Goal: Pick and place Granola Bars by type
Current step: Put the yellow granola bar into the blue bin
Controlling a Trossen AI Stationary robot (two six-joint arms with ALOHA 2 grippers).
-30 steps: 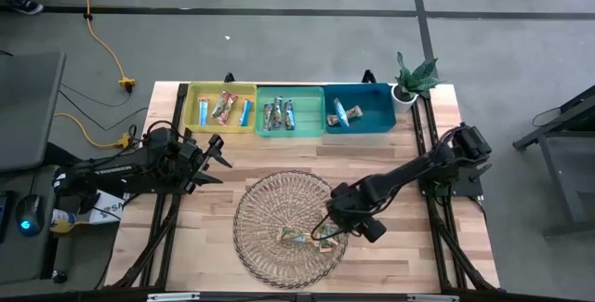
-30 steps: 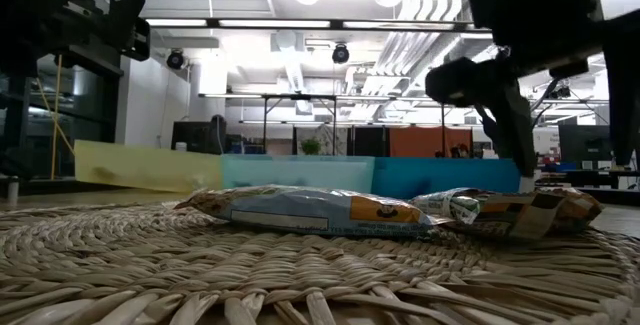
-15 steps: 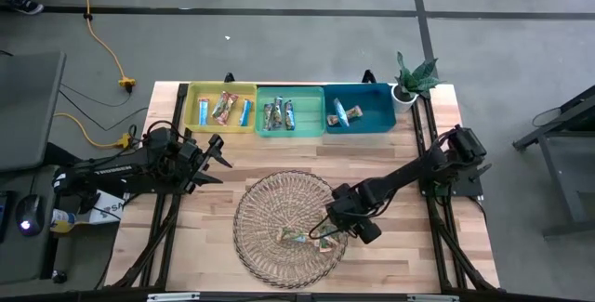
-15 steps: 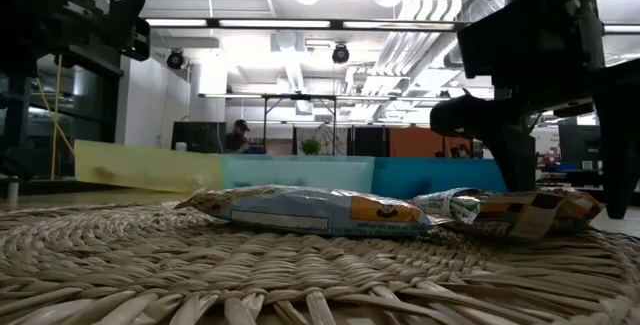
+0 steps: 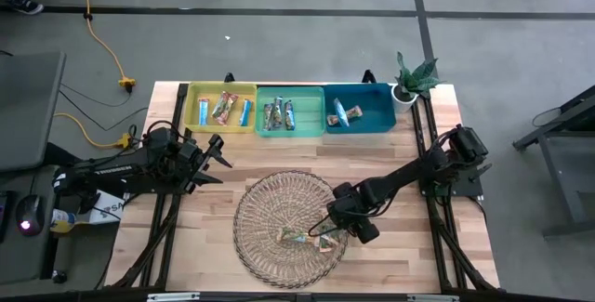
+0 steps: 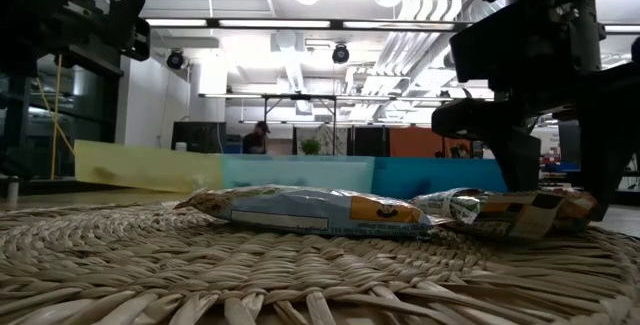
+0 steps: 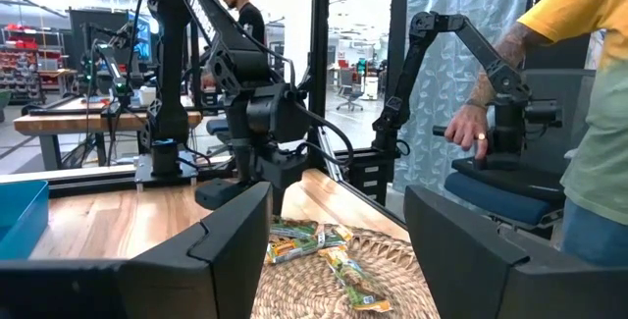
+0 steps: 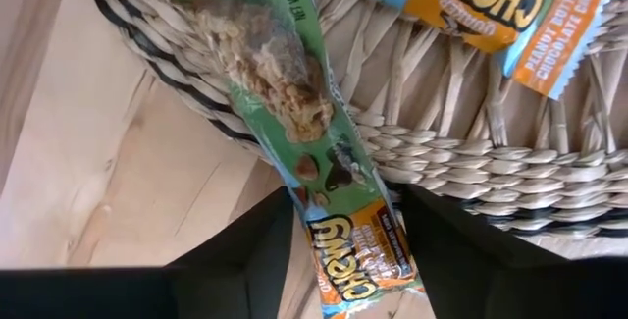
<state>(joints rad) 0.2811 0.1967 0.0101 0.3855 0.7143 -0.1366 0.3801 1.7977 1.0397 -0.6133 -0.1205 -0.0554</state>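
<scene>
While the right gripper (image 5: 327, 234) sits low at the right edge of the wicker plate (image 5: 265, 211), its two dark fingers (image 8: 231, 250) stand apart on either side of a green granola bar (image 8: 294, 132). Whether they already press on the wrapper cannot be told. That bar has a shiny green wrapper with an oat-cluster picture, and the word "CHEWY" reads in yellow on an orange patch near the fingers. It lies half over the plate's rim, end hanging above the bare wood table (image 5: 400, 246).

Next to it on the plate lies a blue-and-orange bar (image 8: 471, 0), also reading "CHEWY", with "PEANUT BUTTER CHOCOLATE CHIP" on its crimped end; the top is cut off in the right wrist view. Low view shows flat crinkled wrappers on coarse woven straw, small print unreadable.

Plate is round, open weave, dark wire at the rim. Table is light wood planks.

Left gripper (image 5: 217, 160) hangs over the left side of the table, well apart from the plate, fingers spread and holding nothing.

Three plastic bins sit along the far edge: yellow bin (image 5: 192, 116), green bin (image 5: 316, 116), teal bin (image 5: 376, 111). Each holds a few bars, wrappers too small to read. A small potted plant (image 5: 412, 79) stands by the teal bin.

A person's hand (image 7: 466, 132) rests on another arm's handle beyond the table, body cut off.
</scene>
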